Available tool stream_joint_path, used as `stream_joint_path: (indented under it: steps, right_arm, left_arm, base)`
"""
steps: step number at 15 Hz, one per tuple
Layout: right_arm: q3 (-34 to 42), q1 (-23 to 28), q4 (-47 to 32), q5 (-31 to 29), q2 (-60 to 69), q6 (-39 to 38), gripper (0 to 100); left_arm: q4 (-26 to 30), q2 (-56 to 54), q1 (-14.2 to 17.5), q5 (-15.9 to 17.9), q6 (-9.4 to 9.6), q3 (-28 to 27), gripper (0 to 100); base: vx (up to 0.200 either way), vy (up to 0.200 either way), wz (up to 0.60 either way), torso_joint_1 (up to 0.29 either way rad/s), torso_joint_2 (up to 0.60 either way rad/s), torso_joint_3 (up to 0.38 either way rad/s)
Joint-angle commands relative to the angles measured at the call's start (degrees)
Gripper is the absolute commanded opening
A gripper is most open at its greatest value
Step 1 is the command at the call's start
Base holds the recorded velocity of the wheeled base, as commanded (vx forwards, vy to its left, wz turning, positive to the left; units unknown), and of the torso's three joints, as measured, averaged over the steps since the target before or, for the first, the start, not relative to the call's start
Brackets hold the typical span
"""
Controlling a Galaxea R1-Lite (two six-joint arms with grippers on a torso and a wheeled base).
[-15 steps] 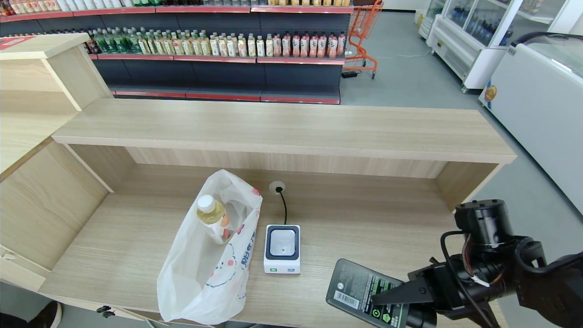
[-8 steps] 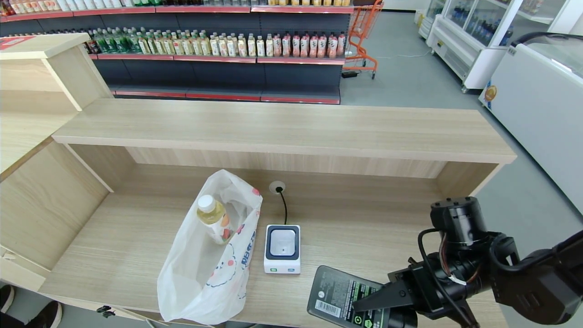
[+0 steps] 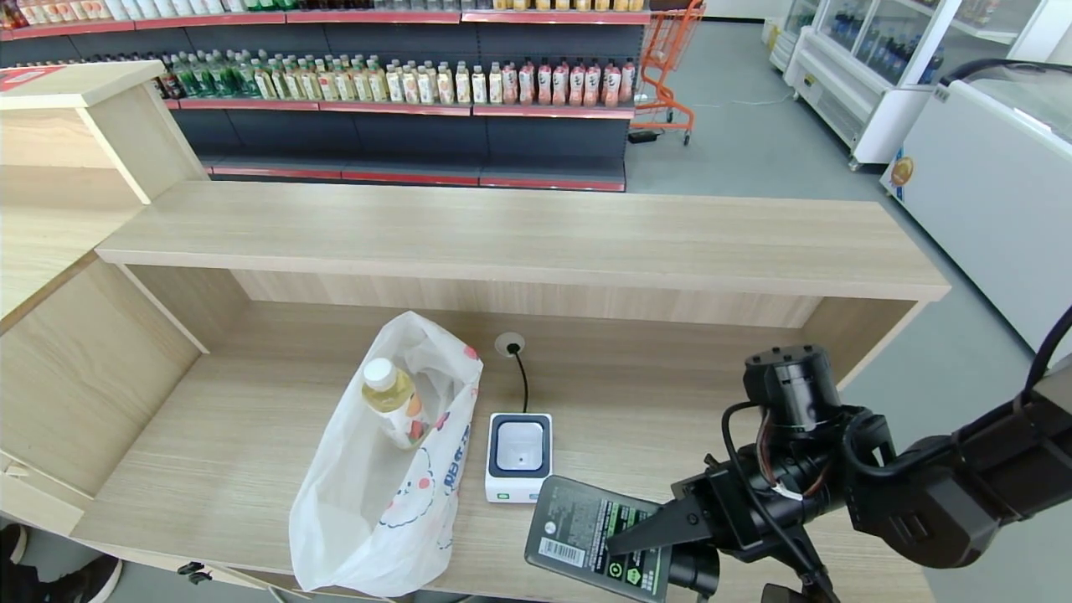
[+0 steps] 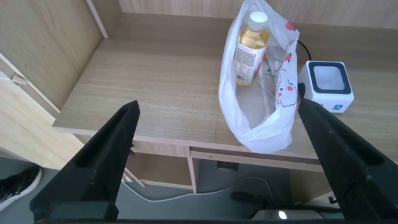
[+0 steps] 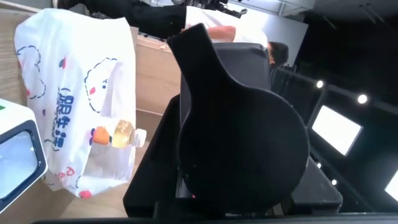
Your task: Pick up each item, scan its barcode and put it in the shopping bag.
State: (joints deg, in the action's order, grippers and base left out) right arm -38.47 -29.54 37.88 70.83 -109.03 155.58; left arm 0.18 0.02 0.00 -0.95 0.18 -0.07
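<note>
Since the barcode had to meet the reader's glass, the right tool (image 3: 662,544) was clamped on one edge of the bottle (image 3: 578,523). It held the pack in the air just beside the scanner (image 3: 519,456), toward the front of the bench (image 3: 670,394). The white barcode patch faced upward, as did the scanner's window, so I judged the bottle would need turning over before a read. The bottle was a flat, dark grey one with rounded corners and a faint gloss, probably stiff under the pinch.

The scanner was a small white box with a dark-framed square window. The shopping bag (image 3: 368,511), thin crinkled white plastic with cartoon prints, slumped open-mouthed just beside the scanner on the left, which would keep the drop short. A clear bottle (image 3: 389,402) of yellowish drink with a white cap lay inside it. The left tool (image 4: 219,112) hung back from the bench, its fingers spread wide and empty.
</note>
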Motion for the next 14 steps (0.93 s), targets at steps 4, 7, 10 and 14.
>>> stream_joint_path:
  steps: [4, 7, 10, 14]
  right_arm:
    - [-0.2, -0.3, 0.2, 0.0, -1.4, 0.0, 0]
    - [-0.2, -0.3, 0.2, 0.0, -1.3, 0.0, 0]
    - [-0.2, -0.3, 0.1, 0.0, -1.3, 0.0, 0]
    - [-0.6, -0.5, -0.3, -0.1, 1.2, -7.0, 0]
  left_arm:
    - [0.0, 0.0, 0.0, 0.0, -0.01, 0.0, 100]
    - [0.0, 0.0, 0.0, 0.0, -0.01, 0.0, 100]
    - [0.0, 0.0, 0.0, 0.0, -0.01, 0.0, 100]
    - [0.0, 0.0, 0.0, 0.0, -0.01, 0.0, 100]
  base:
    - [0.000, 0.000, 0.00, 0.000, 0.00, 0.000]
    - [0.000, 0.000, 0.00, 0.000, 0.00, 0.000]
    - [0.000, 0.000, 0.00, 0.000, 0.00, 0.000]
    - [0.000, 0.000, 0.00, 0.000, 0.00, 0.000]
